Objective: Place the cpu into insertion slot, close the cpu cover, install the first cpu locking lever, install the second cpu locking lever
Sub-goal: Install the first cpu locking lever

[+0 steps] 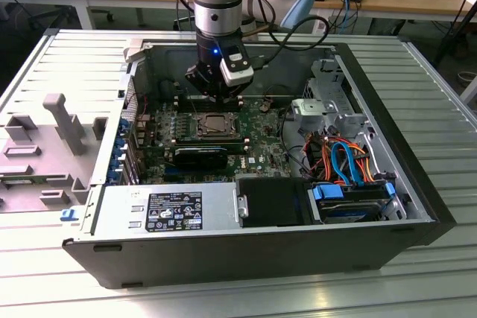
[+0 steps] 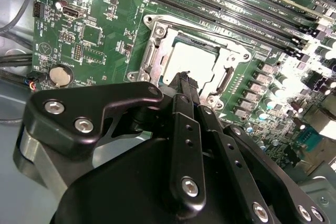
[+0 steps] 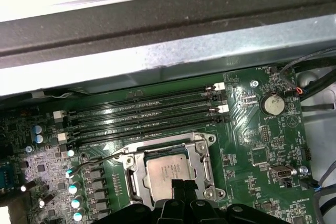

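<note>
Chip (image 2: pixel 191 59) sits in socket (image 1: pixel 216 124), mid-board; cover (image 2: pixel 157 32) lies down over it. Gripper (image 2: pixel 185 78) pinched closed, empty, at socket's far edge. Lever (image 3: pixel 97 160) seems unlatched: lever step in hand, calls for pressing down under catch

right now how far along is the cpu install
Done: the flat silver-grey square cpu sits in the metal-rimmed square insertion slot, and the grey metal-frame cpu cover looks lowered around it. In hand: nothing; the black gripper, fingers shut, hovers at the slot's edge. Left: a thin wire locking lever seems to jut out sideways in the first wrist view, so latching looks undone.
</note>
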`<state>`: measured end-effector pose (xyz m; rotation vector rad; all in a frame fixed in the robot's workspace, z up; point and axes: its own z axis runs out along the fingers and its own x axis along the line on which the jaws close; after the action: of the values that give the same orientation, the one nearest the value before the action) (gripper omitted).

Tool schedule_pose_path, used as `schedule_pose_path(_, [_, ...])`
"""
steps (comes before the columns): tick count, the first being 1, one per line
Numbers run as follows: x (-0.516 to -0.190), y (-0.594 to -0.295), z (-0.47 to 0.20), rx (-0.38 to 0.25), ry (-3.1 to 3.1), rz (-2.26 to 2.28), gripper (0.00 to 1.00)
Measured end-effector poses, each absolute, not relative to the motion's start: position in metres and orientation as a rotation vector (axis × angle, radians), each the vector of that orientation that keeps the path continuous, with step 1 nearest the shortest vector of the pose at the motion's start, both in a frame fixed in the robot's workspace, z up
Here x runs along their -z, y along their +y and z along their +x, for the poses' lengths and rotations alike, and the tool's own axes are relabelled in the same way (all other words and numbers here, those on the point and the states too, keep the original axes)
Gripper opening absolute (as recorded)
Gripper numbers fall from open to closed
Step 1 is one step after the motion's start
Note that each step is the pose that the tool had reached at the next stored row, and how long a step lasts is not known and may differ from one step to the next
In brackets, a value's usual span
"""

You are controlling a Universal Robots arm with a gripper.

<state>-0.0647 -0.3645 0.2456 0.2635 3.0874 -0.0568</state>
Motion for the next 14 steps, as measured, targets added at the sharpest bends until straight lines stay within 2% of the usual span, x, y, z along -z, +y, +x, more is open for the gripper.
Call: schedule_pose_path(14, [-0.2455,-0.3645,-0.0647,0.055,3.091,0.205,0.11])
